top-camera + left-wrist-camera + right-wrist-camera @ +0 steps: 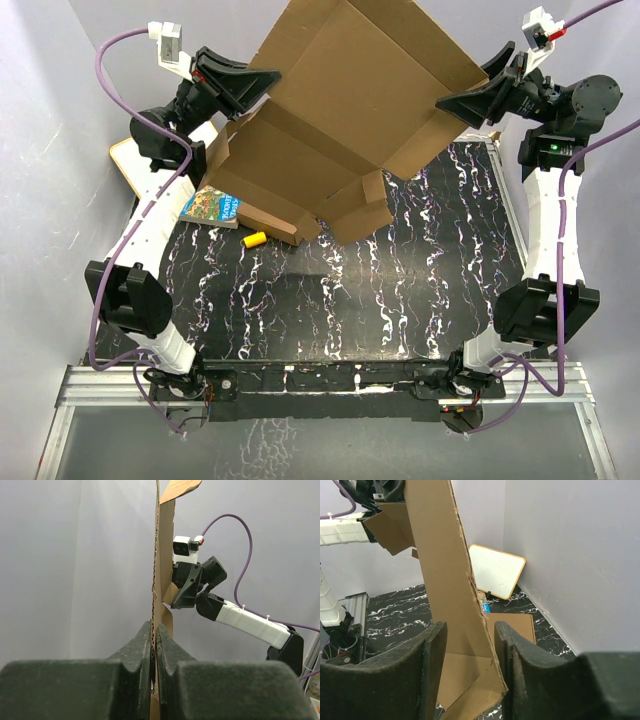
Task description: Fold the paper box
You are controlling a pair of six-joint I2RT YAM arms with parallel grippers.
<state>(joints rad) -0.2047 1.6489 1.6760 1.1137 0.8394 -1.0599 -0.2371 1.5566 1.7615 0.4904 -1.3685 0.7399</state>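
The paper box (350, 110) is an unfolded brown cardboard sheet with flaps, held up in the air over the back of the table. My left gripper (270, 80) is shut on its left edge; in the left wrist view the fingers (154, 630) pinch the corrugated edge (162, 555). My right gripper (445, 105) sits at the sheet's right edge. In the right wrist view the cardboard (445, 570) runs between its fingers (470, 635), which stand apart with gaps on both sides.
On the black marbled table lie a colourful book (212, 207) and a small yellow object (255, 239). A whiteboard (497, 570) leans in the back corner. The plain flat brown piece near the wall is a lower flap of the raised sheet.
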